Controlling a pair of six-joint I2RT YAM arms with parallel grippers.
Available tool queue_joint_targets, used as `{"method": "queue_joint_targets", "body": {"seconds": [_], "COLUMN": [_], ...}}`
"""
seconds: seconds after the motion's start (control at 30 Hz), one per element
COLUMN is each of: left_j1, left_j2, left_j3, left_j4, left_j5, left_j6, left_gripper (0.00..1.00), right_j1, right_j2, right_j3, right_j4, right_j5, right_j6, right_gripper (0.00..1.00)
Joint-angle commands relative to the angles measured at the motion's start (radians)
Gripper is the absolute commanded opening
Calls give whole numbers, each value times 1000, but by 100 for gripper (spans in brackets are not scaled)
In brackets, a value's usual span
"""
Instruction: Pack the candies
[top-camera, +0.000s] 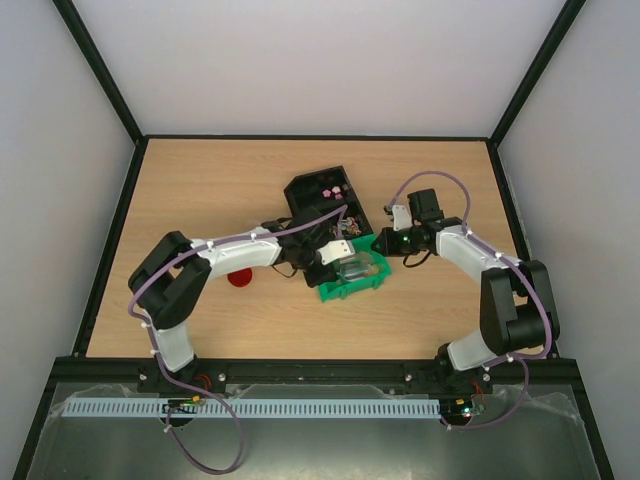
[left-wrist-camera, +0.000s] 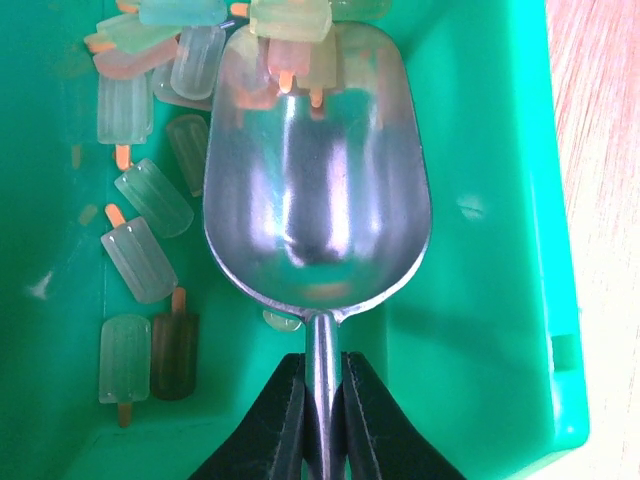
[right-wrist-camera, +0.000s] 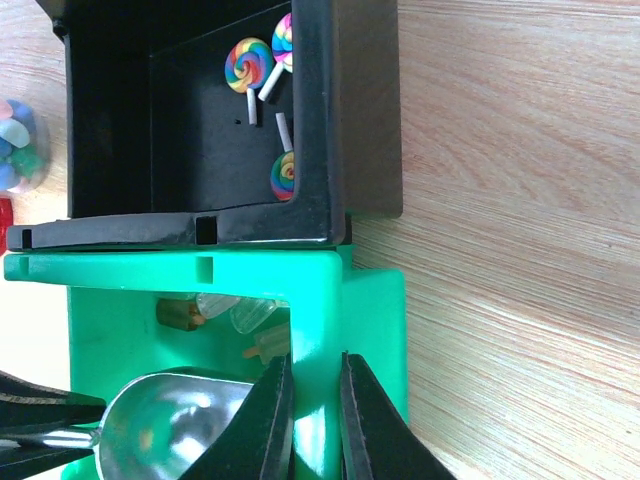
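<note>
Pale greenish popsicle-shaped candies (left-wrist-camera: 140, 255) lie in a green bin (left-wrist-camera: 480, 200). My left gripper (left-wrist-camera: 322, 368) is shut on the handle of a silver scoop (left-wrist-camera: 315, 190), whose bowl rests inside the bin with a few candies (left-wrist-camera: 290, 45) at its front lip. My right gripper (right-wrist-camera: 315, 370) is shut on the green bin's wall (right-wrist-camera: 318, 300). Swirled lollipop candies (right-wrist-camera: 248, 62) lie in the black bin (right-wrist-camera: 315, 120) touching the green one. From above, both grippers (top-camera: 335, 258) (top-camera: 384, 243) meet at the green bin (top-camera: 352, 285).
The black bin (top-camera: 322, 195) stands just behind the green one. A red lid (top-camera: 240, 278) lies on the table under the left arm. A cluster of pink, blue and white candies (right-wrist-camera: 15, 140) shows at the right wrist view's left edge.
</note>
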Motion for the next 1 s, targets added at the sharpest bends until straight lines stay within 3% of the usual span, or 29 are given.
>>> {"method": "queue_joint_targets", "body": {"seconds": [0.0,0.07,0.13,0.23,0.27,0.37,0.47,0.57,0.67,0.8,0.87,0.97], "left_j1": [4,-24,-50,-8,-4,-29,4,-5,33,20,52,-8], "left_j2": [-59,-49,7,-70,-75,-25,-73,-54,-111,-74,-130,-96], "left_j3": [-43,-30,45,-75,-91,-27,-130,-71,-148,-75,-152,-112], "left_j4": [69,94,10,107,147,69,179,111,164,93,178,142], "left_j5": [61,77,96,81,101,117,108,120,115,146,142,153], "left_j6": [-26,-55,-44,-59,-71,-63,-95,-80,-58,-45,-48,-51], "left_gripper": [2,2,2,2,2,2,2,2,2,2,2,2], "right_j1": [-1,0,-1,-5,-5,-5,-7,-7,-12,-13,-18,-20], "right_j2": [-38,-44,-31,-41,-50,-39,-42,-37,-45,-32,-39,-40], "right_j3": [9,-1,16,6,-1,15,8,15,7,19,13,7], "right_j4": [22,43,21,18,32,20,24,17,19,6,14,28], "right_j5": [-41,-41,-45,-42,-39,-41,-40,-37,-30,-35,-31,-44], "right_j6": [0,10,8,-3,0,3,1,-2,-3,-5,-6,5], "right_gripper": [1,1,1,1,1,1,1,1,1,1,1,1]}}
